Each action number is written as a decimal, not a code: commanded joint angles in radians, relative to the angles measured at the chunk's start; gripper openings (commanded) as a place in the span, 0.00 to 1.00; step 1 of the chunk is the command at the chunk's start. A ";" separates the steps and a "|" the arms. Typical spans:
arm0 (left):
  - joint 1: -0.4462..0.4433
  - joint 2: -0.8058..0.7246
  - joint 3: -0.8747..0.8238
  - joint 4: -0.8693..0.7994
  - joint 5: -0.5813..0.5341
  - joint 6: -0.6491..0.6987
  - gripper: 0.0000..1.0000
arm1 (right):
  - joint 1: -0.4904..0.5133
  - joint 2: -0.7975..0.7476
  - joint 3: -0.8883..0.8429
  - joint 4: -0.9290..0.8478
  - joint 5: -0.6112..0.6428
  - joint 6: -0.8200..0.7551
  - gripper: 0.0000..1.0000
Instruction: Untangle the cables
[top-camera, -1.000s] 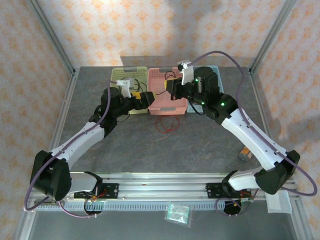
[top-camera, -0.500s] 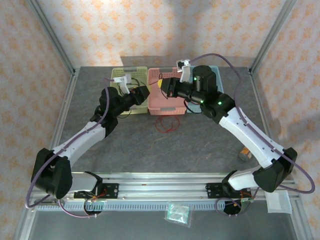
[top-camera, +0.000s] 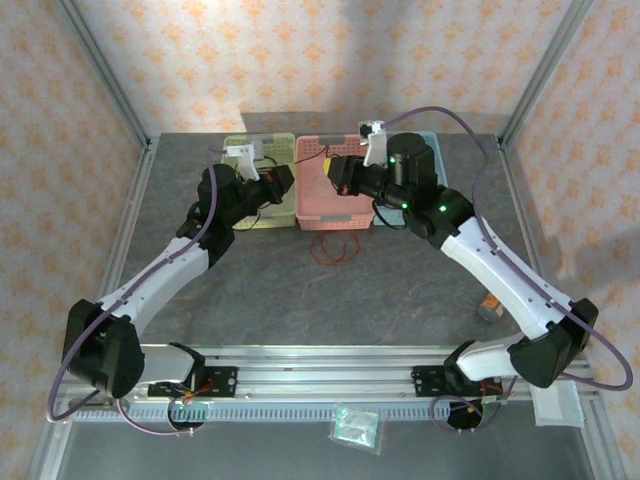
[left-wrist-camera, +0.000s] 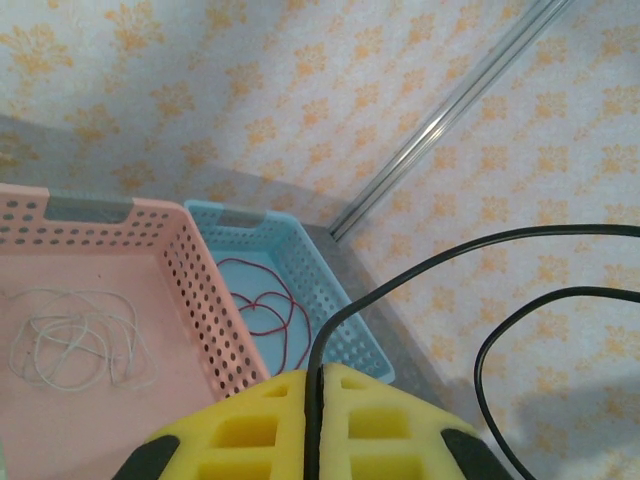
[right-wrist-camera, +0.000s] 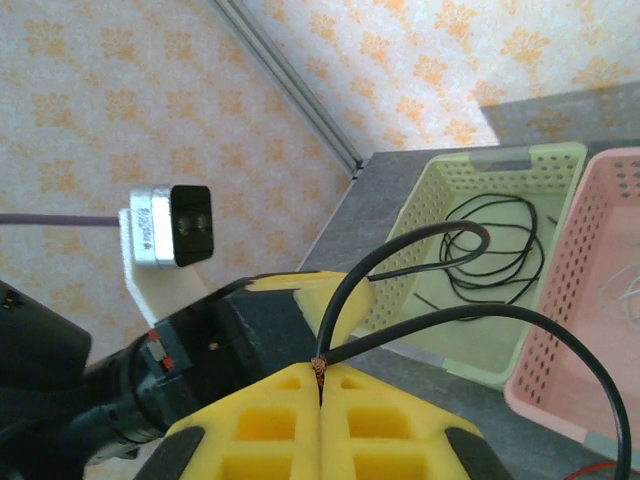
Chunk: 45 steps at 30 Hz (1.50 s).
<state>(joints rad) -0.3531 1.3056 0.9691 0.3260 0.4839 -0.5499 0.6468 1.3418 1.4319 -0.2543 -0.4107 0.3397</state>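
Grey stone-look table (top-camera: 300, 290) boxed in by orange-patterned walls (top-camera: 300, 60).
Left claw (left-wrist-camera: 315, 385) and right claw (right-wrist-camera: 320, 385) each clench black cable (left-wrist-camera: 560, 229) near the far-edge baskets (top-camera: 340, 222).

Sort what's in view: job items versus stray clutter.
Job: black cable held by left gripper and right gripper; red cable on table; green basket, pink basket, blue basket with coils.
Stray: plastic bag; small brown object by right arm.

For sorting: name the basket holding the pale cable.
The pink basket, in the middle, holds the pale cable; the green basket holds black cable, the blue basket red cable.
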 joint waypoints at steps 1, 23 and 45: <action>0.007 -0.031 0.048 -0.053 -0.031 0.054 0.00 | 0.000 -0.050 -0.016 0.002 0.049 -0.057 0.05; 0.212 0.202 0.431 -0.430 -0.310 0.217 0.00 | -0.001 -0.117 -0.102 -0.010 0.145 -0.126 0.59; 0.286 0.975 1.201 -0.875 -0.310 0.346 0.30 | -0.001 -0.212 -0.161 -0.067 0.230 -0.142 0.59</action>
<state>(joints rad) -0.0772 2.2711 2.0968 -0.4538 0.1440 -0.2157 0.6468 1.1622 1.2804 -0.3149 -0.2199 0.2115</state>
